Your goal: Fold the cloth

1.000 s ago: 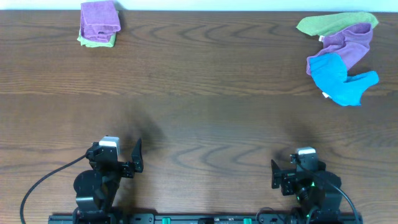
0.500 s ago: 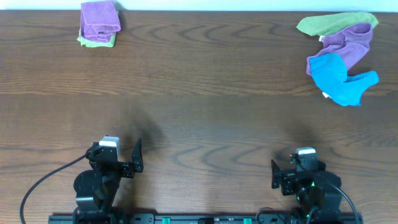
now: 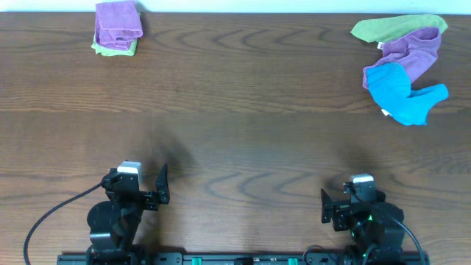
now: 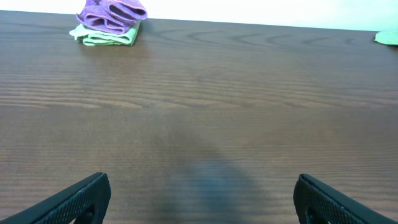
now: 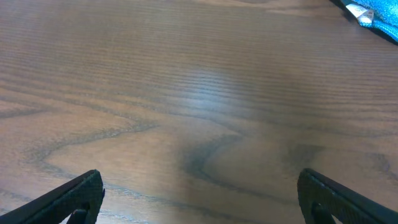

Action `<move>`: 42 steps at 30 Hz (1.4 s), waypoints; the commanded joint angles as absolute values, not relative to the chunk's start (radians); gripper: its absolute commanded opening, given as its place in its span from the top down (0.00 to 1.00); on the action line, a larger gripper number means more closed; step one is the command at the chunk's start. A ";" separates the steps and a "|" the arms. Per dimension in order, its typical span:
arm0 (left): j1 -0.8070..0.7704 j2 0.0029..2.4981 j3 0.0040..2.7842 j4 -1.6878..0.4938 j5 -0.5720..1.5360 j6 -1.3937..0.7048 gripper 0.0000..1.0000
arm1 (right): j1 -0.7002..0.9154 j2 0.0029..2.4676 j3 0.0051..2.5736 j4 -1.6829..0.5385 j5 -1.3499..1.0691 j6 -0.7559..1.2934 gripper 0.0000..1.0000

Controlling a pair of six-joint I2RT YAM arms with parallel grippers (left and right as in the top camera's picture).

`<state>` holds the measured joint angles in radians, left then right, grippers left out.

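Observation:
The cloth (image 3: 401, 94) is bright sky-blue and lies crumpled at the far right of the wooden table (image 3: 235, 140), with a small white tag at its near edge. Its corner (image 5: 384, 12) shows at the top right of the right wrist view. My left gripper (image 3: 137, 185) rests at the near left edge, far from the cloth. Its jaws stand wide open over bare wood (image 4: 202, 199). At the near right my right gripper (image 3: 352, 203) is also open and holds nothing (image 5: 202, 196). The cloth lies well beyond it, toward the back right.
A crumpled purple cloth (image 3: 412, 50) and a lime-green cloth (image 3: 394, 28) lie against the blue one at the back right. A folded purple cloth on a folded lime-green one (image 3: 118, 28) sits at the back left (image 4: 111, 22), near the table's far edge.

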<state>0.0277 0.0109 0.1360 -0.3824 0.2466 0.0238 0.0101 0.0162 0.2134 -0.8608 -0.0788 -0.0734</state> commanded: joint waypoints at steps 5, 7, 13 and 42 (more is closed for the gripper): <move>0.026 0.004 0.114 -0.384 0.233 0.030 0.05 | 0.001 0.006 0.197 -0.862 -0.086 -0.080 0.01; 0.026 0.004 0.114 -0.384 0.233 0.030 0.05 | 0.001 0.006 0.197 -0.861 -0.086 -0.080 0.01; 0.026 0.004 0.114 -0.384 0.233 0.030 0.05 | 0.001 0.006 0.197 -0.607 -0.086 0.036 0.01; 0.026 0.004 0.114 -0.384 0.233 0.030 0.05 | -0.338 0.819 0.297 0.039 -0.048 0.540 0.01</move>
<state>0.0277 0.0101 0.1360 -0.3836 0.2459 0.0238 -0.2672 0.7078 0.2256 0.0113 0.0628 0.5518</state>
